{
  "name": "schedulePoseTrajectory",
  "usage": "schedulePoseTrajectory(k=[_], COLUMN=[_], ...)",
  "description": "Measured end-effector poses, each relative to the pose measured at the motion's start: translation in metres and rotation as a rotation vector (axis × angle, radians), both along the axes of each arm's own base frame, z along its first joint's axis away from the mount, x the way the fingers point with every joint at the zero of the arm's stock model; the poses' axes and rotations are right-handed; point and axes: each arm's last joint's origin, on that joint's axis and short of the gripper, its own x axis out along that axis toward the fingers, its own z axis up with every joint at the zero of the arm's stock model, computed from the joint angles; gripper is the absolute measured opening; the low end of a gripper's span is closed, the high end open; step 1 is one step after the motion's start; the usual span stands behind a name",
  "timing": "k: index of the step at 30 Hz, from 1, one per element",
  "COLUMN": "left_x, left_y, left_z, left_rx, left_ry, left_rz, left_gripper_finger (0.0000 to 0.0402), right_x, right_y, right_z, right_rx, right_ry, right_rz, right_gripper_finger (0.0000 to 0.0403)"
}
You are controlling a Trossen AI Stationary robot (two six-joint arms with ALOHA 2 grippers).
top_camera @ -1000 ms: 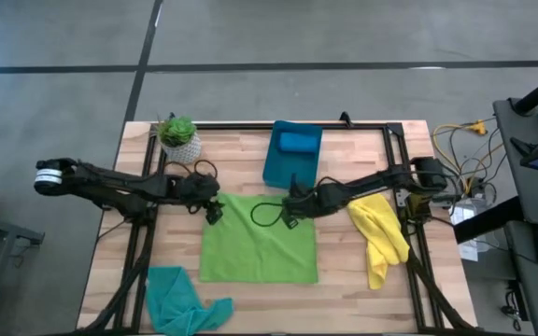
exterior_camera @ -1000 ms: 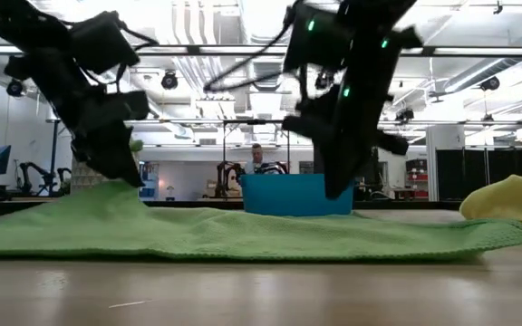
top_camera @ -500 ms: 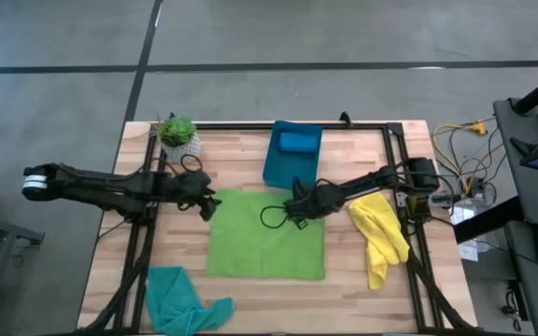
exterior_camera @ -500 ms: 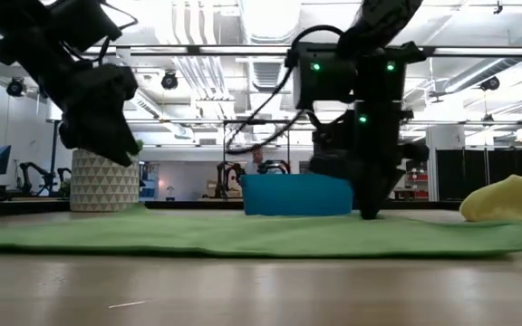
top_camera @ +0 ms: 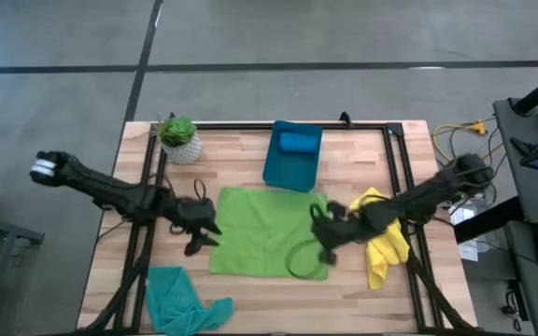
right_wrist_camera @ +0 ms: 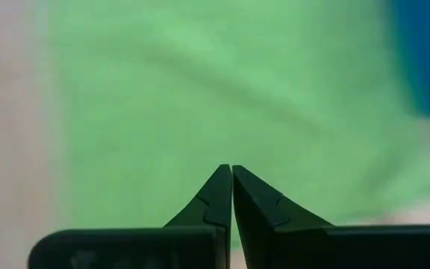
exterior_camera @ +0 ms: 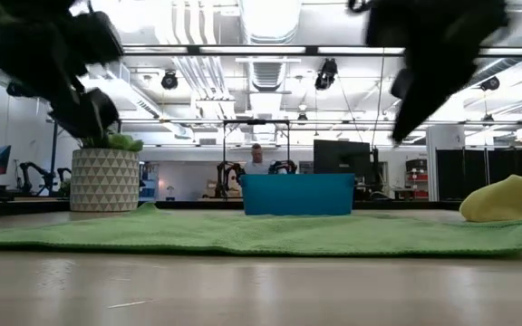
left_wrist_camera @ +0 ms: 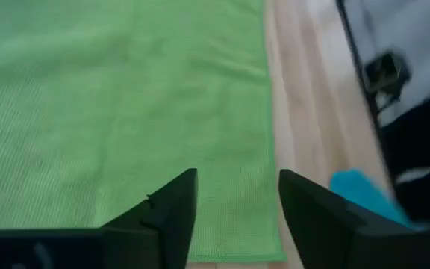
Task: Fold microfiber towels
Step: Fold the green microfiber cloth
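High view: the lime green microfiber towel (top_camera: 267, 230) is lying flat mid-table, between both grippers. The left gripper (top_camera: 204, 240) is hovering at its left edge, fingers apart, holding nothing. The right gripper (top_camera: 325, 250) is hanging over its right edge, fingers pressed together, empty.

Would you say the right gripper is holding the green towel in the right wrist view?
No, the right gripper is shut and empty above the flat green towel.
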Motion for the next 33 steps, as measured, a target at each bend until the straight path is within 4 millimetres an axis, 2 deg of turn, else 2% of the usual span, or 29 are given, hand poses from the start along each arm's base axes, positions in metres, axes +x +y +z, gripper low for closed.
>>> schedulePoseTrajectory(k=[5,8,13,19,26,33], left_x=[0.002,0.005,0.014,0.032,0.034,0.040], left_y=[-0.044,-0.069,-0.099,-0.109,-0.110,-0.107], left_z=[0.000,-0.011,-0.040,-0.061,-0.064,-0.089], left_rx=[0.237,0.301,0.379,0.434,0.425,0.405], left_ry=[-0.047,0.001,0.124,0.219,0.230,0.354], left_rz=[-0.155,-0.250,-0.342,-0.334,-0.309,-0.236], left_gripper_finger=[0.0122,0.0107,0.0103,0.0102,0.0102,0.0102], right_x=[-0.032,-0.045,-0.048,-0.043,-0.039,-0.039], right_y=[0.027,0.031,0.030,0.033,0.037,0.037], right_z=[0.006,-0.001,-0.012,-0.019,-0.013,-0.012], right_rx=[0.191,0.237,0.305,0.318,0.331,0.318], right_ry=[-0.253,-0.270,-0.231,-0.198,-0.211,-0.215], right_rz=[0.140,0.137,0.021,-0.023,-0.014,0.006], right_gripper_finger=[0.0008,0.0008,0.0009,0.0008,0.0008,0.0009])
